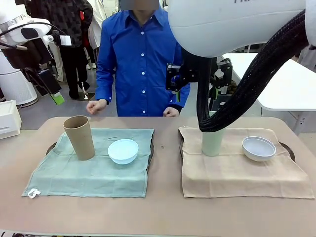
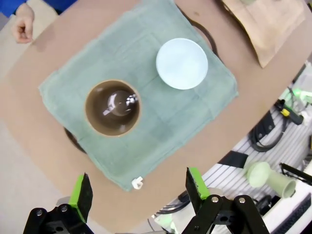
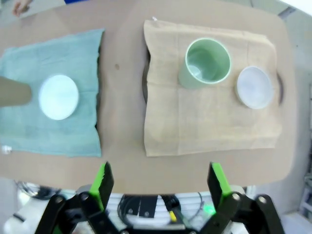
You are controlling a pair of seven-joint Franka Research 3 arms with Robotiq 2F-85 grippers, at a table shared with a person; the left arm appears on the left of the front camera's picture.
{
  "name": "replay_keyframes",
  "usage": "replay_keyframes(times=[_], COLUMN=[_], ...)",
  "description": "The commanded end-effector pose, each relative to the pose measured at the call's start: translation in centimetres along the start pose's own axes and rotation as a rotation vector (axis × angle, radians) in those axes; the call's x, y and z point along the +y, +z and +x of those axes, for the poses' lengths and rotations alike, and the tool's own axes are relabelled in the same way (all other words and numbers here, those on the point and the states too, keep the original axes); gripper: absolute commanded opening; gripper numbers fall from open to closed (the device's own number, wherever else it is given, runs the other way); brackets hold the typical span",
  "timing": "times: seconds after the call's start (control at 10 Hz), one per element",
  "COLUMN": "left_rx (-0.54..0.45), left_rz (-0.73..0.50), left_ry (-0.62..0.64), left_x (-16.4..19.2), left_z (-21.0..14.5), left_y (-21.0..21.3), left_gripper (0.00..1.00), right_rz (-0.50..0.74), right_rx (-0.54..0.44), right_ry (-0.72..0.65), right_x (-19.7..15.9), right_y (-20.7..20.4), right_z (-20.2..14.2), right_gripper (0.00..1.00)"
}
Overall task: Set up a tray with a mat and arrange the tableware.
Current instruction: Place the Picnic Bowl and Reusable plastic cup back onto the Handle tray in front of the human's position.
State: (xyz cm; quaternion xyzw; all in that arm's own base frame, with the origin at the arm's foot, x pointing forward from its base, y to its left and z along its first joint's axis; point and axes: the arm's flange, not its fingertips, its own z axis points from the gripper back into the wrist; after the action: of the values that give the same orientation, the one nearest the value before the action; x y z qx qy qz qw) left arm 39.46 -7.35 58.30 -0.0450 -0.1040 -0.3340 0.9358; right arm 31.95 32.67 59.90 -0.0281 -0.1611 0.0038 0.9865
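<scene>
The left gripper (image 2: 136,195) hangs high over the table (image 2: 44,131) with its green-padded fingers spread wide apart, holding and touching nothing. The right gripper (image 3: 161,183) is likewise spread wide and empty above the table's near edge.

The green mat (image 1: 64,173) covers its tray so that just dark rim slivers peek out at the sides; the tan mat (image 1: 232,173) hides its tray the same way. In the front view a black cable bundle crosses in front of the pale green cup (image 1: 212,143), cutting off its top.

On the green mat the tan-brown cup (image 1: 79,138) stands upright, long axis vertical, mouth up, with the light blue bowl (image 1: 123,151) just beside it. On the tan mat the pale green cup stands upright too, the white bowl (image 1: 258,148) near it, both bowls opening upward. Beyond the green mat, a person's hand (image 1: 96,106) hovers at the table's far edge.
</scene>
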Motion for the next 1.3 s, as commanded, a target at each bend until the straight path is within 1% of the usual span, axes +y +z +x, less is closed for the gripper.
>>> replay_keyframes(times=[0.0,0.1,0.2,0.3,0.5,0.7,0.9,1.0,1.1,1.2], left_rx=[-0.031,-0.049,-0.087,-0.116,-0.179,-0.242,-0.271,-0.289,-0.296,-0.27], left_rz=[-0.139,-0.188,-0.245,-0.292,-0.436,-0.577,-0.68,-0.717,-0.727,-0.677], left_ry=[-0.014,0.071,0.136,0.186,0.287,0.363,0.448,0.516,0.565,0.495], left_x=[-0.4,-0.4,-0.3,0.1,1.9,4.0,6.6,7.8,8.5,8.1], left_z=[-1.0,-1.5,-1.9,-2.2,-3.1,-5.1,-7.4,-9.1,-10.4,-10.9], left_y=[-1.7,-2.6,-2.9,-3.0,-2.6,-1.6,-1.5,-1.5,-1.4,-1.4], left_gripper=[1.0,1.0,1.0,1.0,1.0,1.0,1.0,1.0,1.0,1.0], right_rz=[0.152,0.3,0.425,0.506,0.686,0.737,0.707,0.692,0.678,0.603], right_rx=[0.133,0.183,0.208,0.196,0.119,0.03,-0.029,-0.06,-0.075,-0.047], right_ry=[0.049,0.003,-0.045,-0.087,-0.155,-0.235,-0.307,-0.345,-0.372,-0.401], right_x=[-3.7,-7.1,-10.3,-13.2,-18.8,-24.2,-29.5,-32.1,-33.7,-34.0], right_y=[-3.5,-5.2,-6.2,-6.7,-6.7,-5.8,-4.3,-3.2,-2.5,-2.3], right_z=[0.1,0.0,-0.3,-0.7,-1.8,-3.9,-5.7,-6.4,-6.7,-6.4], right_gripper=[1.0,1.0,1.0,1.0,1.0,1.0,1.0,1.0,1.0,1.0])
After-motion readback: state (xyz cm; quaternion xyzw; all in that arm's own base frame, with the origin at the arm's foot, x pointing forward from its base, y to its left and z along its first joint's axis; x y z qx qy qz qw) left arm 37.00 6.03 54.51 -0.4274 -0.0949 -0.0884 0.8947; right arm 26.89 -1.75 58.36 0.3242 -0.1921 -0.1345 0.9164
